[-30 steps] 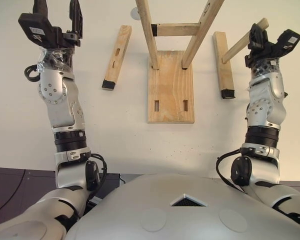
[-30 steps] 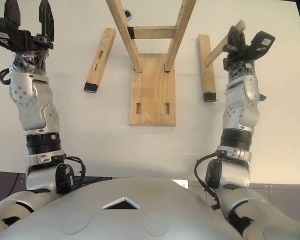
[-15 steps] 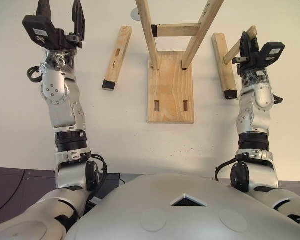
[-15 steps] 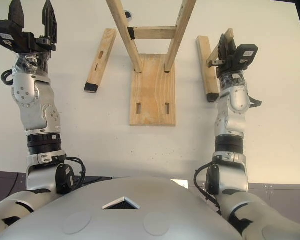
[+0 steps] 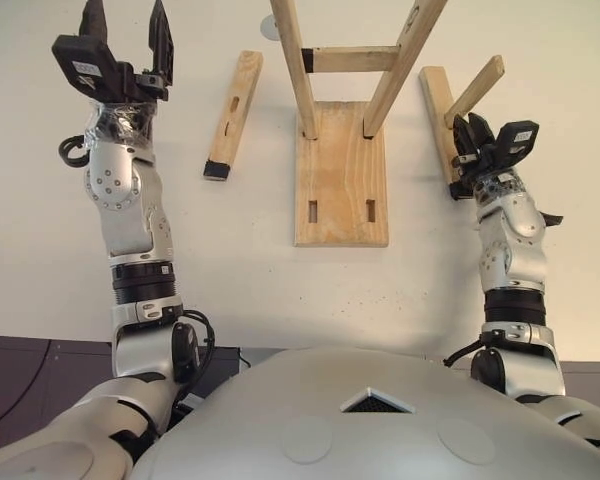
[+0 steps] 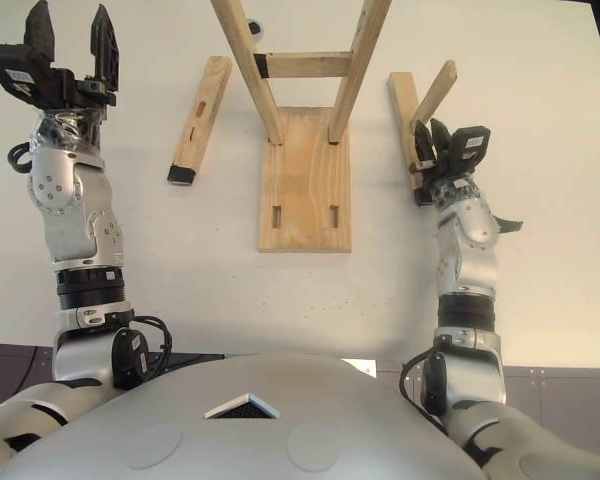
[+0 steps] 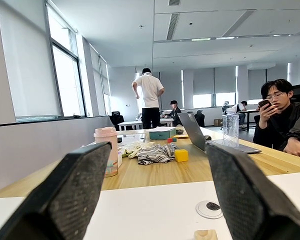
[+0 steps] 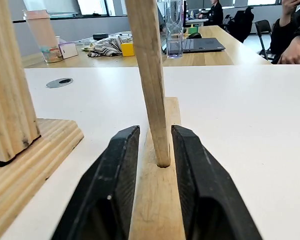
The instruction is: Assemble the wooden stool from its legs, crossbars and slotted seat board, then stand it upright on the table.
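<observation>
My right pincer (image 8: 155, 131) sits low over the lying leg (image 8: 157, 215), jaws a sliver apart, straddling the pale crossbar (image 8: 150, 75) that rises from its slot. The leg runs near-to-far, just right of the seat board (image 5: 340, 180). My left pincer (image 5: 125, 18) hangs wide open, well apart on the far left

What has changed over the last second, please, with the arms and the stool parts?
The right gripper came down and back toward the robot without the crossbar, whose lower end still sits, leaning, in the right loose leg. The left gripper barely shifted, raised with fingers open. The seat board, its two fitted legs and the left loose leg kept their places.
</observation>
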